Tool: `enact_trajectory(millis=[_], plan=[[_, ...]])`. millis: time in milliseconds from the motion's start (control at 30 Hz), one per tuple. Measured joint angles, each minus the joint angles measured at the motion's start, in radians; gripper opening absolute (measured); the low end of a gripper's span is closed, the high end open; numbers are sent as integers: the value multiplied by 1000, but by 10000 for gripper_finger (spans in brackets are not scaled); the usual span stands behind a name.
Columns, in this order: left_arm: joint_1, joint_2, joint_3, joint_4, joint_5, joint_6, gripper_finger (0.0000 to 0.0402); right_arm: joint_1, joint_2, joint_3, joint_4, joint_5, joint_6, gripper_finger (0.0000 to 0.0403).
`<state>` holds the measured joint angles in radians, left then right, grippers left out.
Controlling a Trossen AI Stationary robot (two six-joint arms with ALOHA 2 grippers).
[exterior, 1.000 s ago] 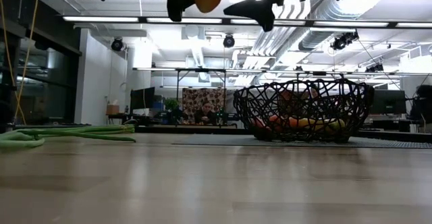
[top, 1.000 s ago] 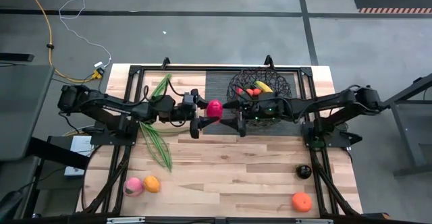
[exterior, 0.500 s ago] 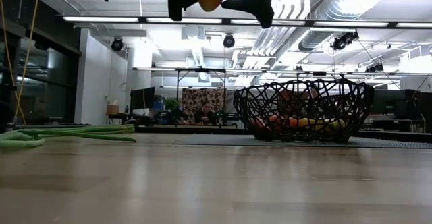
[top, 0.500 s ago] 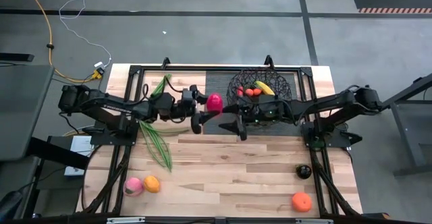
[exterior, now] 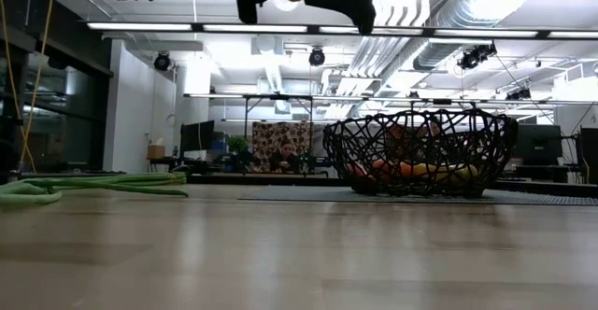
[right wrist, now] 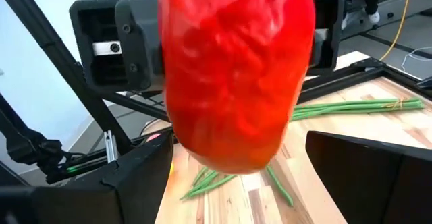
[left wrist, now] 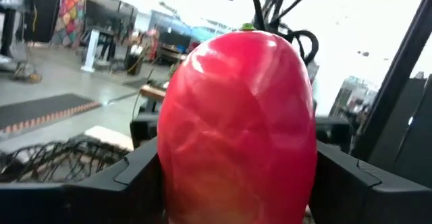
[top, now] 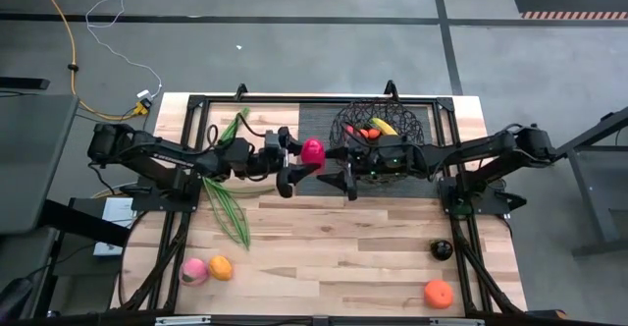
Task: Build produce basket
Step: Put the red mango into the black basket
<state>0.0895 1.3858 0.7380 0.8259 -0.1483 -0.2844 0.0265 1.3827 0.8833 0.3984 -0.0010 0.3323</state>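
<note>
Table still carrying peach, oranges, plum. Basket at far edge, partly filled. Mango raised mid-air just beside basket, clamped in left tool; right tool spread wide just short of it, not gripping. Risk: dropped handover if left releases before right closes. Wrist and high views show finger gaps; low view crops the exchange.

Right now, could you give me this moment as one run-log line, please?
left gripper: shut on mango, raised | right gripper: open, beside mango | basket: holds banana
</note>
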Motion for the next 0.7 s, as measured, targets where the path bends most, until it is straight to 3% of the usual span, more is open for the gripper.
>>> enact_trajectory(millis=[333, 700], plan=[[1, 94, 82, 8, 31, -1, 260, 0, 1, -2, -1, -8, 0, 321], [1, 113, 98, 1, 36, 7, 260, 0, 1, -2, -6, -29, -2, 316]])
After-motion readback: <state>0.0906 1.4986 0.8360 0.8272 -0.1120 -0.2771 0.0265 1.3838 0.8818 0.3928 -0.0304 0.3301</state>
